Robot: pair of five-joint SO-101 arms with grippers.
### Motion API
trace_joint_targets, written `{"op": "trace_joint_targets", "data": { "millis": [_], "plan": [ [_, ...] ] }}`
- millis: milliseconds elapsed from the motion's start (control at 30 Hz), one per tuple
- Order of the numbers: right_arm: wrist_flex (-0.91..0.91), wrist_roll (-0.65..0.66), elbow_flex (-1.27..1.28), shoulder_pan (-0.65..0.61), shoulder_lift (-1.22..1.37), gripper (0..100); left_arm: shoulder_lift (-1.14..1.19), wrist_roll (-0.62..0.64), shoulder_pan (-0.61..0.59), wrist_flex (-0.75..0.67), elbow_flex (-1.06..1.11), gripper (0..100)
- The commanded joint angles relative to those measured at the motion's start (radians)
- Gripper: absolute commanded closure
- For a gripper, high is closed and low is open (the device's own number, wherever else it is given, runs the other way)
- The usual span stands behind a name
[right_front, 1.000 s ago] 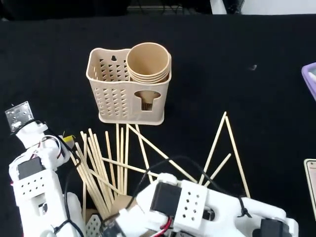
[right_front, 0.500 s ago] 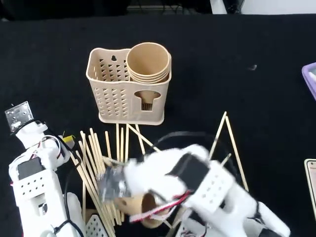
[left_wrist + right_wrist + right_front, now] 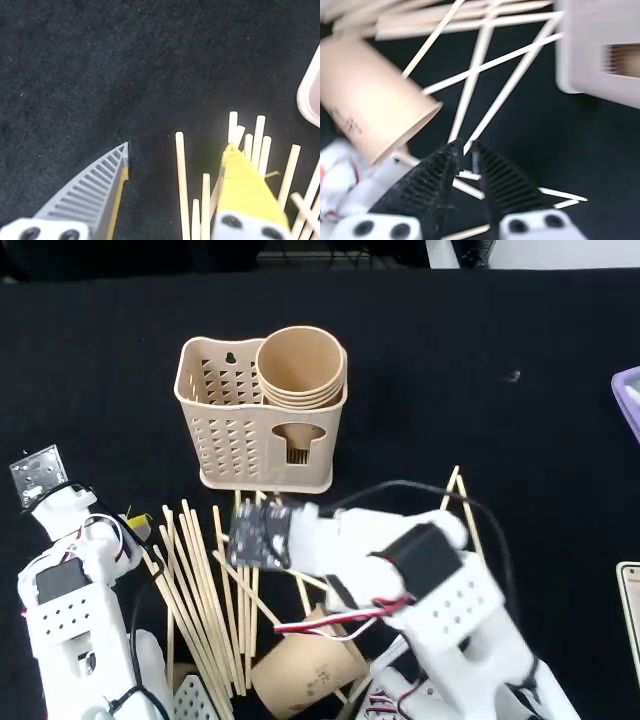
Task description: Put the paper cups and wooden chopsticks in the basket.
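Paper cup (image 3: 375, 95) lying beside right pincer (image 3: 465, 149), stacked cups (image 3: 300, 365) in basket (image 3: 225, 435)

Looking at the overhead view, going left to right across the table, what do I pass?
Left arm → fanned pile of wooden chopsticks → paper cup lying on its side → purple object at the right edge. The basket and the right arm overlap these, so they are left out.

The desk (image 3: 500, 340) is black. The left pincer (image 3: 177, 146) has one grey ribbed finger and one yellow, with pale wooden chopsticks (image 3: 182, 190) by the yellow one. The right pincer (image 3: 465, 145) is black and ribbed. Beside it lies a tan cup (image 3: 370, 95) with small dark marks, and beyond it stands a cream basket (image 3: 250, 475) with triangular holes.
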Motion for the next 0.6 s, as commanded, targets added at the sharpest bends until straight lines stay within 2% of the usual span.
{"op": "trace_joint_targets", "data": {
  "millis": [0, 233, 367, 467, 567],
  "plan": [
    [-0.031, 0.206, 0.156, 0.020, 0.005, 80.7, -0.014, 0.008, -0.008, -0.018, -0.033, 71],
    [-0.161, 0.413, 0.326, 0.014, 0.005, 79.1, -0.014, 0.008, -0.008, -0.018, -0.035, 71],
    [-0.222, 0.411, 0.366, -0.020, 0.005, 79.1, -0.014, 0.006, -0.008, -0.018, -0.038, 71],
    [-0.221, 0.400, 0.381, -0.095, 0.005, 79.1, -0.014, 0.005, -0.008, -0.018, -0.039, 71],
    [-0.221, 0.336, 0.374, -0.189, 0.005, 79.1, -0.014, 0.005, -0.008, -0.018, -0.041, 71]
  ]
}}
